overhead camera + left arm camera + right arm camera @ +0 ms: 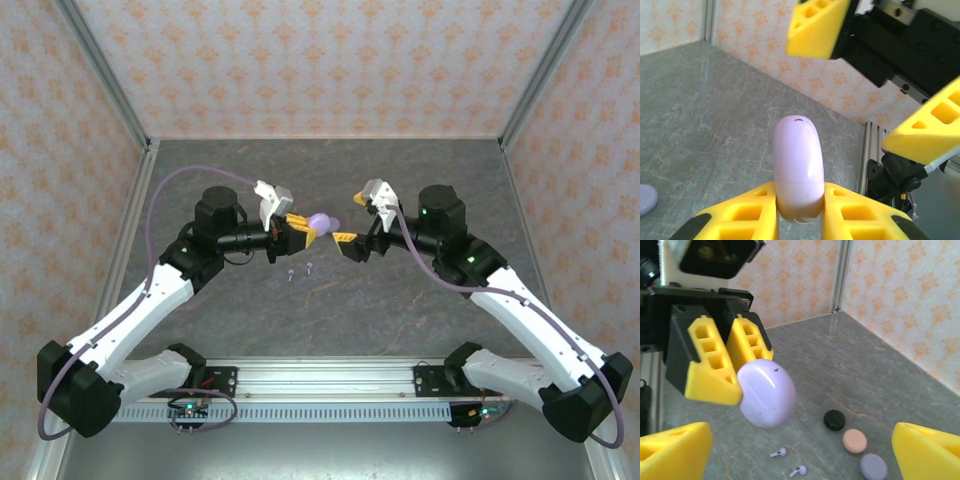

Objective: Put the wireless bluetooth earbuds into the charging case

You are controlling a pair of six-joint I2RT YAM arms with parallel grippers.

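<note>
Currently, note the left gripper (pixel 303 231) clamped narrowly on a closed lilac charging case (pixel 321 222), held clear above the table (pixel 400 300). Note the right gripper (pixel 348 242) spread wide just beside the case, touching nothing. Find 2 lilac earbuds (pixel 778 453) lying loose on the table below, near a black disc (pixel 834 419), a pink disc (pixel 854 440) and a lilac disc (pixel 873 466).

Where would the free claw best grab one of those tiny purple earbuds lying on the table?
Probably by its rounded head, coming straight down from above. The earbud lies flat on the table, thin stem stretched along the surface, so nothing can slip under it; a pinch across the thicker head likely holds best. The right gripper is open for this, while the left gripper holds the case.
</note>
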